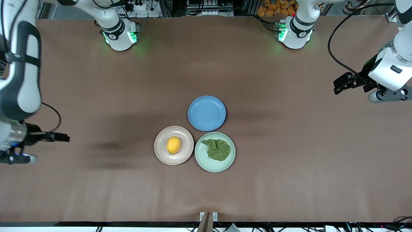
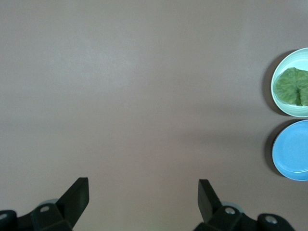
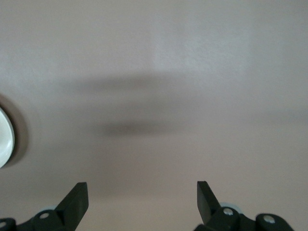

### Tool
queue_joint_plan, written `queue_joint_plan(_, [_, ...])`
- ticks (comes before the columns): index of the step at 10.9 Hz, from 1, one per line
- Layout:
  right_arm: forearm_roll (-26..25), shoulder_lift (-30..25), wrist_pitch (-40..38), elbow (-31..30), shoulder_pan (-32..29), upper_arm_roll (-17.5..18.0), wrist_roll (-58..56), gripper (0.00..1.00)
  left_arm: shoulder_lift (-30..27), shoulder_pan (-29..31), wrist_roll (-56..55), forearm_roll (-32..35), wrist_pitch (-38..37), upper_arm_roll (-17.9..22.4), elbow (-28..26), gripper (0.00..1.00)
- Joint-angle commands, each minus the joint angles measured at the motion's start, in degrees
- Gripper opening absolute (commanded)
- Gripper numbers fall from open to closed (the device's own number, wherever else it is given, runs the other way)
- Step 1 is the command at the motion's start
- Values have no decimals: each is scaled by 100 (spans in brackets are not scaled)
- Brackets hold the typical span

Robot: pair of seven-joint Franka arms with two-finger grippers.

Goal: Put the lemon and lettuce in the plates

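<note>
Robotics lab. Two white robot arm bases (image 1: 120, 33) with green status lights bolted along the top edge of a brown tabletop (image 1: 289, 167); above them aluminium framing, a power strip (image 1: 138, 5), cables. Toy-like food on plastic plates mid-tabletop.

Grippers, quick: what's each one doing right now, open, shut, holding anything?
Left gripper: open, empty, over bare table toward the left arm's end.
Right gripper: open, empty, over bare table toward the right arm's end.
</note>
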Motion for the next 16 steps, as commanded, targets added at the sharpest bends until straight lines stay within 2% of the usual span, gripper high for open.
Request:
queue_joint_plan(1, [-694, -1315, 48, -1128, -378, 768, 16, 100, -81, 39, 71, 66, -41, -32, -51, 100])
queue_joint_plan(2, [-721, -1640, 4, -1357, -467, 840, 25, 100, -73, 39, 71, 66, -41, -32, -51, 100])
queue_joint_plan(4, [-730, -2081, -389, -1429, -660, 998, 25, 100, -81, 39, 71, 66, -41, -32, -51, 100])
queue_joint_plan(7, [-836, -2460, -734, -1421, -801, 1174, 25, 100, -81, 39, 71, 66, -41, -32, -51, 100])
queue_joint_plan(10, [-889, -2846, -1172, -1377, -740, 1183, 42, 100, -81, 39, 63, 66, -41, -32, -51, 100])
queue_joint_plan(12, [-976, -2883, -1384, -1175, -714, 1175, 87, 100, -81, 39, 63, 66, -41, -32, -51, 100])
queue_joint_plan(16, [-1152, -2927, -1350, -1271, -565, 1140, 86, 100, -99, 39, 80, 66, -50, -32, -60, 100])
